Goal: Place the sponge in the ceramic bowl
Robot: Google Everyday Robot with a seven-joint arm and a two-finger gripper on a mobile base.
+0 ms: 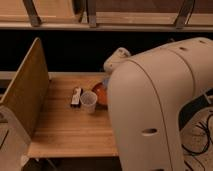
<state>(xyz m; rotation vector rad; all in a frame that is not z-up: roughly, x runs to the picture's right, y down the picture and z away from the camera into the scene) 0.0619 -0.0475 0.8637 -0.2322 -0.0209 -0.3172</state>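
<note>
The orange-red ceramic bowl (100, 93) sits on the wooden table, its right half covered by my arm's big white casing (155, 110). A blue-grey sliver (105, 82) at the bowl's far rim, right against the arm, looks like the sponge. The rest of it is hidden. My gripper is out of sight behind the arm casing, somewhere near the bowl.
A pale plastic cup (89, 101) stands just left of the bowl. A narrow dark-and-white object (76, 96) lies left of the cup. A tall wooden panel (25, 92) walls the table's left side. The table (70, 130) ends at a front edge.
</note>
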